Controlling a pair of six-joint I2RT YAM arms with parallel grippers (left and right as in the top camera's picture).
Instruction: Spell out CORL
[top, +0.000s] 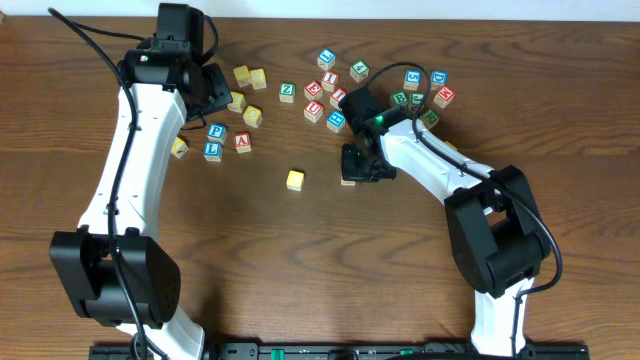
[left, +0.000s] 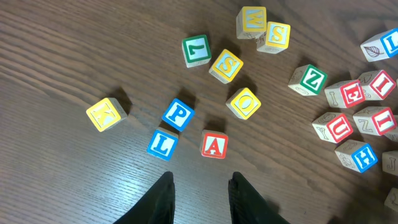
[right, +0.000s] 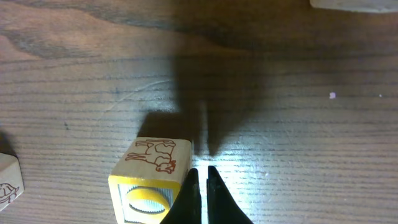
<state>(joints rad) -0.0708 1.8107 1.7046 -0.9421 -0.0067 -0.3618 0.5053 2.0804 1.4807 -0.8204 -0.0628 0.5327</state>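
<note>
right gripper (right: 200, 179): fingers pressed together, nothing held. tips low at the table, hard against cow block (right: 152, 180), cannot tell if touching. looks like a nudge into line, not a lift
cow block: just right of lone block (top: 294, 179), same row. round yellow letter on one face, c or o, cannot tell
lone block: yellow, mid table, apart from the piles. likely the start of the word row
left gripper (left: 201, 177): fingers spread, empty, hovering over left pile up-left of lone block. likely lining up on a letter
l (left: 163, 144): blue, left pile, up-left of lone block, nearest the left gripper along with a (left: 214, 145)
o (left: 244, 102): yellow, same pile
r: not spotted
counts: 2 arms, 2 grippers, 2 blocks in row. left wrist view shows 5 yellow letters and 2 green. red and blue run off the edge, not counted
</note>
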